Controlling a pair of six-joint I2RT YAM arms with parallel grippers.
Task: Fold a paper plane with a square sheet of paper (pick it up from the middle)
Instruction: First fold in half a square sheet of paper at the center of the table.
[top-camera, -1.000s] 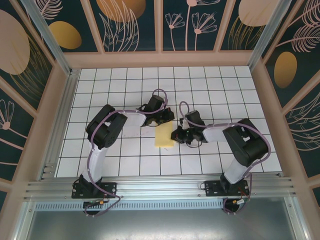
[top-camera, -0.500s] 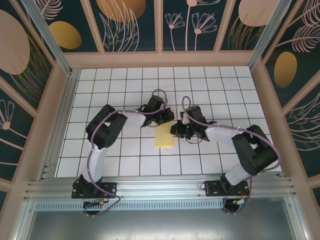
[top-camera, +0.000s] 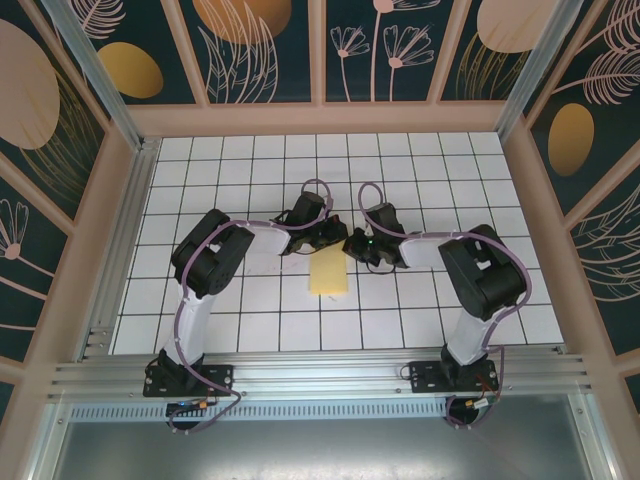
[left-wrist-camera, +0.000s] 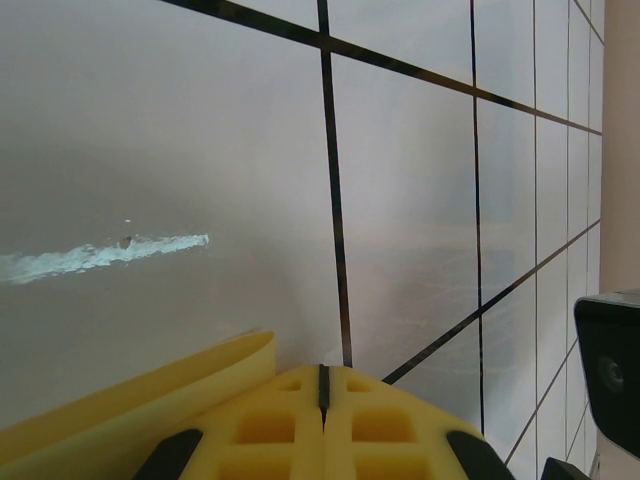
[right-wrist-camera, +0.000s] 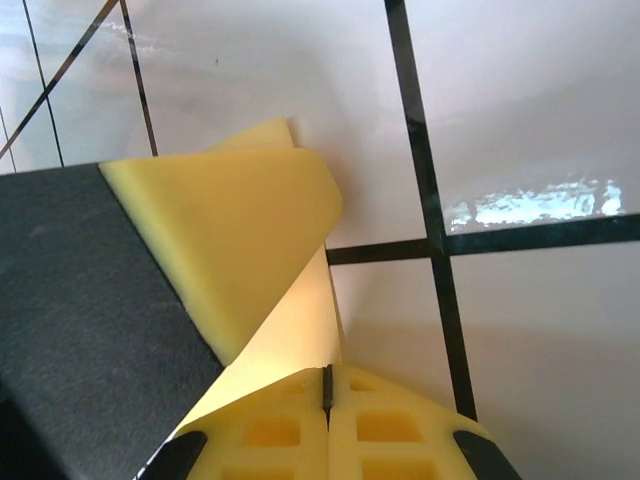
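**Fold Stage: Both Grippers at the Far Edge of the Sheet**

The square sheet of paper (top-camera: 328, 277) lay near the middle of the table (top-camera: 220, 160). From above it read as a doubled, narrow rectangle, not a full square. In the right wrist view one yellow layer (right-wrist-camera: 235, 235) curled upward off the tiles. In the left wrist view a raised paper edge (left-wrist-camera: 130, 405) ran beside the fingertips.

The left gripper (top-camera: 337, 238) and the right gripper (top-camera: 352, 247) met at the sheet's far edge, close beside each other. Both were clenched, with the left fingertips (left-wrist-camera: 323, 390) and the right fingertips (right-wrist-camera: 326, 385) pressed together. The lifted layer reached the right tips, but a pinch on it could not be confirmed. The left tips stood just beside the paper, with nothing visibly between them.

Judged step: an early fold in progress, with no pointed nose formed. The next move likely calls for bringing the lifted layer down squarely and pressing the crease flat without dragging the lower layer.

No brand, label or legible writing appeared on the paper, grippers or table.
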